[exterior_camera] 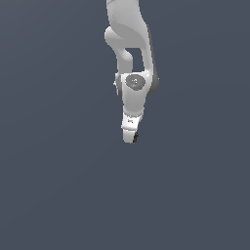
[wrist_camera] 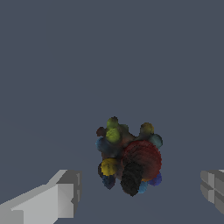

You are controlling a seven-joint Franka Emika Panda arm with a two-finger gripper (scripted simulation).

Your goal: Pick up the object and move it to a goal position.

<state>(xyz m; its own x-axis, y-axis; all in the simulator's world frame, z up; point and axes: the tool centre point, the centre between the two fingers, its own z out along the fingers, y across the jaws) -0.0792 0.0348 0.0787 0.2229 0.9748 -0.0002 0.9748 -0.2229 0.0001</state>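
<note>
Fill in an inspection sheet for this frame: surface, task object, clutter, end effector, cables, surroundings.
Surface: plain, flat dark grey-blue ground, no markings or edges seen.
Job's things: small dark lumpy object speckled red, yellow, green and blue; in the wrist view it lies between the two fingers with a gap on either side; in the exterior view only a dark speck shows at the fingertips. Contact with the ground cannot be judged.
Clutter: nothing seen.
Grippers: white end effector points down, open; light grey fingers straddle the object without touching it.
Cables: nothing seen.
Surroundings: nothing seen beyond the white robot arm; no goal marker visible.
</note>
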